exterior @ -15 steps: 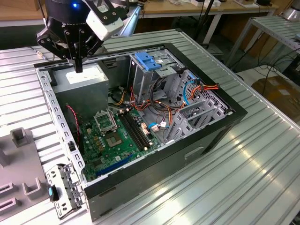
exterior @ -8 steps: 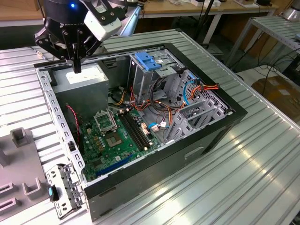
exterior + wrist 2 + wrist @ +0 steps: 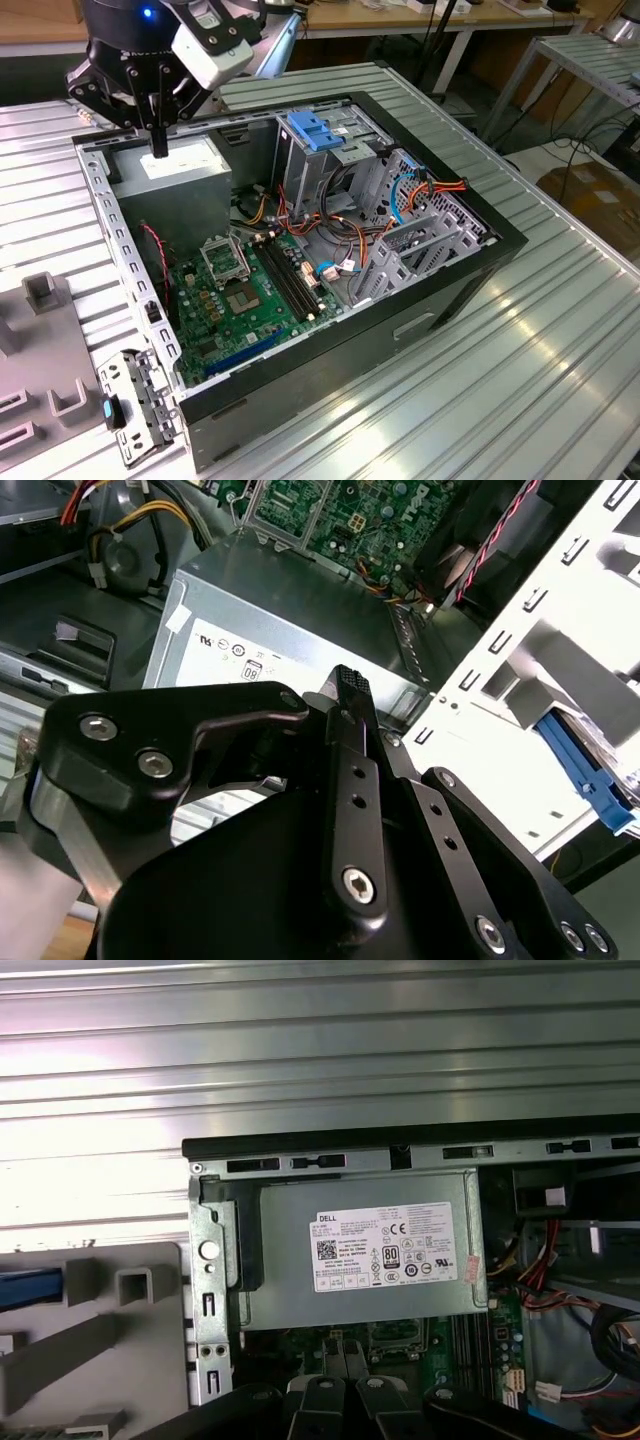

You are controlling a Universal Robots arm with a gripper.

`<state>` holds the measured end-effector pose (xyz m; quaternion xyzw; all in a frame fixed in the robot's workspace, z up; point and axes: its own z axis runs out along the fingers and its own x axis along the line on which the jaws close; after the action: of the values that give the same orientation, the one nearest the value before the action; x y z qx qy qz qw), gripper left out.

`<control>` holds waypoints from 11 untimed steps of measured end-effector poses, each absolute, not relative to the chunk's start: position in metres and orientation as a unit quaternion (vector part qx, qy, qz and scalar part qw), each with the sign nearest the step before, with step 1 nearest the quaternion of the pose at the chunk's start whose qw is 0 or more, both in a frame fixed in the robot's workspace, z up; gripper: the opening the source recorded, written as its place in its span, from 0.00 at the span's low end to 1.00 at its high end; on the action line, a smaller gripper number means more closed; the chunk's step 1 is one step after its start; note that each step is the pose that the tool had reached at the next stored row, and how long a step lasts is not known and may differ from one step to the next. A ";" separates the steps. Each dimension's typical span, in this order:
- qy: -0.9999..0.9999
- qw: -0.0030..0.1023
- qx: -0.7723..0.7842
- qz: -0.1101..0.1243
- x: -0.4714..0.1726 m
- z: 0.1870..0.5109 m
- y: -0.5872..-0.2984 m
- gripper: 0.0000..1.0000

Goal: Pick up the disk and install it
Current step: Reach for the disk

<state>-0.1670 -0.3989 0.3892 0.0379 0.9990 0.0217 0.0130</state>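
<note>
We had the gripper (image 3: 158, 140) hanging tips-down just above the PSU (image 3: 180, 165), at a corner of the open case (image 3: 300, 405). Fingers looked pressed together w/ nothing between them. In the first wrist view the two pads (image 3: 330, 1355) sat side by side, no gap, no load.

Right beside it stood the case's perforated wall (image 3: 120, 250). Past that wall, outside the case, lay the grey fixture (image 3: 120, 1360) on the table.

The disk (image 3: 30, 1285) was, as far as we could judge, in that fixture. Both wrist views gave us just a blue strip (image 3: 585, 780), prob. one side rail. Label and casing weren't visible, so we took this as likely, not certain.

Key relation: the disk lay across the wall from the gripper, well apart from it, on the side away from the case interior. In the exterior view the fixture sat toward the exterior view's left and lower down than the gripper. The blue strip seemed to run away from the wall, not along it. We judged the disk's long axis approx. square to that wall, but couldn't confirm.

Farther off, inside the case, were the mobo (image 3: 240, 290), then the metal drive cage (image 3: 420, 240) w/ orange and blue cables. A blue latch piece (image 3: 312, 130) sat on the far bay. No disk was seated there, so pickup hadn't happened yet.
</note>
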 end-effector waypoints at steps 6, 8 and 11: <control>0.999 0.013 0.038 0.022 -0.171 0.389 -0.399 0.11; 0.999 0.013 0.038 0.022 -0.173 0.389 -0.399 0.11; 0.999 0.013 0.038 0.022 -0.177 0.388 -0.399 0.11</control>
<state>-0.1772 -0.3990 0.3883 0.0379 0.9990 0.0217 0.0128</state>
